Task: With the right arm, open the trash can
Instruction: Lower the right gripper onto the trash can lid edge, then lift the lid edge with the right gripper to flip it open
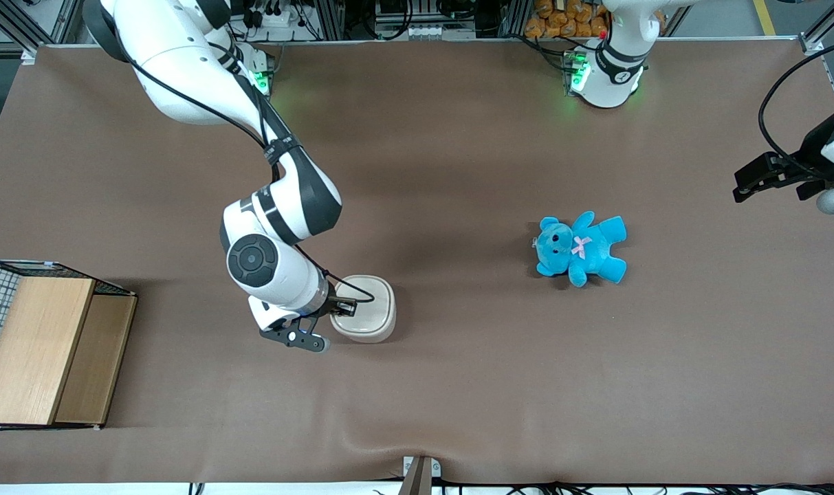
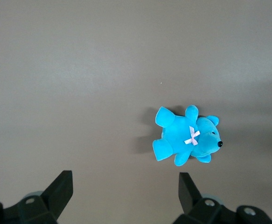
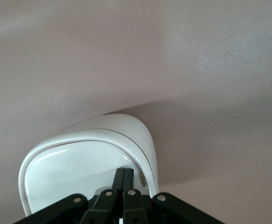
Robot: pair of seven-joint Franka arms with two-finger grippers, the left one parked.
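Trash can [image 1: 370, 311] under gripper [image 1: 344, 308], teddy [image 1: 580, 248] apart

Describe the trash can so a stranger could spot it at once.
On the brown table, find the working arm's gripper, its jaws shut, resting on a small bin. That is the trash can: cream-white, rounded-square, lid down. The wooden box is larger, the teddy blue.

No readable text, labels or brands anywhere, a round mark on the parked arm's base [image 1: 621, 75] at 1 o'clock, possibly a numeral, too small to tell
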